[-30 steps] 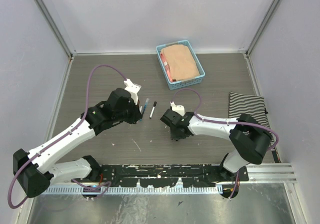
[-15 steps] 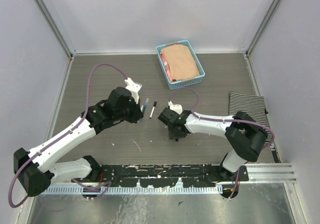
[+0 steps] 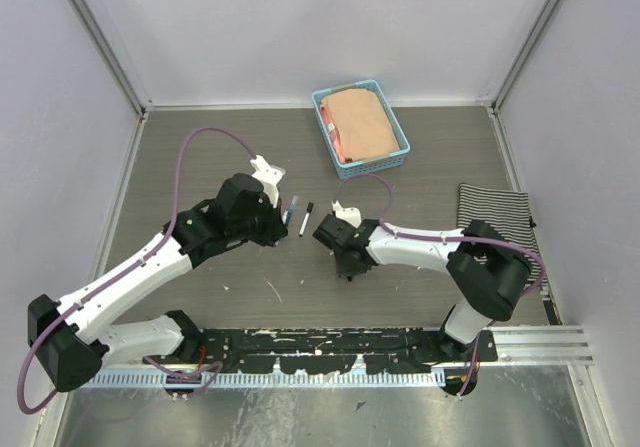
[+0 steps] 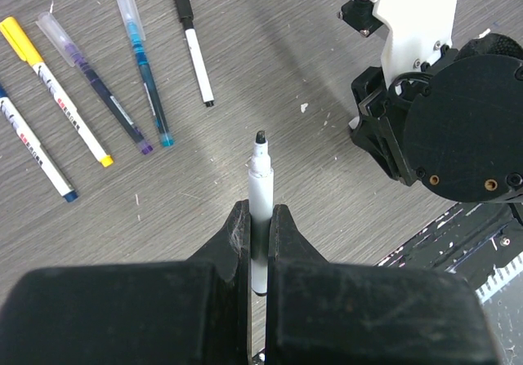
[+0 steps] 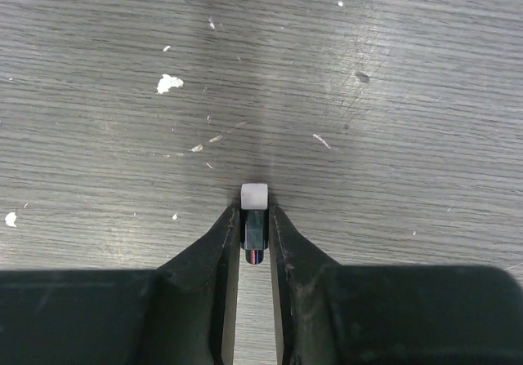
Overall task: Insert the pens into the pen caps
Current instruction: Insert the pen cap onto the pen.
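A: Starting at the far left of the left wrist view, what lies on the table (image 4: 327, 38)?

B: A loose fan of thin round pens lies on grey wood grain. There is a white pen with a blue tip (image 4: 37, 149) and a yellow-capped pen (image 4: 61, 95). Next come two with clear caps, a purple pen (image 4: 98, 87) and a teal pen (image 4: 145, 71), then a shorter black-capped pen (image 4: 194, 51). All lie flat and apart from one another.

A: And the left gripper (image 4: 260, 218)?

B: It is clenched on a bare white marker (image 4: 260, 177). The matte black fingers pinch its smooth barrel. The dark, uncapped tip points away from the wrist, above the wood.

A: Further right?

B: The right arm (image 4: 458, 128) is there, with a white shell over a rounded black housing, close to the marker's tip.

A: What about the right gripper (image 5: 254, 218)?

B: It is grasping a stubby cap (image 5: 254, 195), which has a pale round end and a dark body squeezed between curved black fingers. It hangs over scratched, white-flecked wood. I cannot tell whether it touches.

A: Anything beyond?

B: A blue slatted basket (image 3: 325, 132) holds a tan cloth (image 3: 360, 122). A folded striped cloth (image 3: 497, 217) lies by the right wall.
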Robot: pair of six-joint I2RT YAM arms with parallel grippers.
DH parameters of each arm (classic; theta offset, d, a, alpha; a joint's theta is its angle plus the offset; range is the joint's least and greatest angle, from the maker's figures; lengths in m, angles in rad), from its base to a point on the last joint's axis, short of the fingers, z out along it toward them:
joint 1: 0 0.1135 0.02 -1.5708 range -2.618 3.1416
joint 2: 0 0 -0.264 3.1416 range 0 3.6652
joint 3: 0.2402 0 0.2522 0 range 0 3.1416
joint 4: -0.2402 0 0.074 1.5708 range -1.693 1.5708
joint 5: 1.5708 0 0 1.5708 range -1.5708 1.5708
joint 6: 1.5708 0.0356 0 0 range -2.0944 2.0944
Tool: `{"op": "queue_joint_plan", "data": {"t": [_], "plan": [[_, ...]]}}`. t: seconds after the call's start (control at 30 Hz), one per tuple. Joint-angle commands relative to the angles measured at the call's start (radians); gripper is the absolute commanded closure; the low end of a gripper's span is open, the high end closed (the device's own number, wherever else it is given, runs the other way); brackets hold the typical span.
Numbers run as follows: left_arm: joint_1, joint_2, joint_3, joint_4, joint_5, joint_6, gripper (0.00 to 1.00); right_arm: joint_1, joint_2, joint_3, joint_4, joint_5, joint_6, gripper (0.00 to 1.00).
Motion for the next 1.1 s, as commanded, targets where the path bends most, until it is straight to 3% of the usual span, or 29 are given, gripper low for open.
{"op": "queue_joint_plan", "data": {"t": [0.0, 0.23, 0.43, 0.73, 1.07], "plan": [[-0.001, -0.020, 0.006, 0.039, 0.015, 0.010, 1.00, -0.002, -0.046, -0.019, 0.000, 0.043, -0.019, 0.91], [-0.015, -0.017, 0.014, 0.058, 0.046, -0.003, 1.00, -0.001, -0.307, -0.078, 0.229, 0.004, -0.077, 0.97], [-0.106, -0.046, -0.010, 0.134, 0.004, -0.050, 1.00, -0.001, -0.521, -0.151, 0.379, 0.131, 0.002, 1.00], [-0.280, -0.035, -0.020, 0.254, -0.087, -0.050, 1.00, -0.001, -0.761, -0.292, 0.707, 0.156, 0.108, 1.00], [-0.305, -0.054, -0.028, 0.374, -0.041, -0.044, 1.00, 0.000, -0.904, -0.357, 0.919, 0.071, 0.079, 1.00]]}}
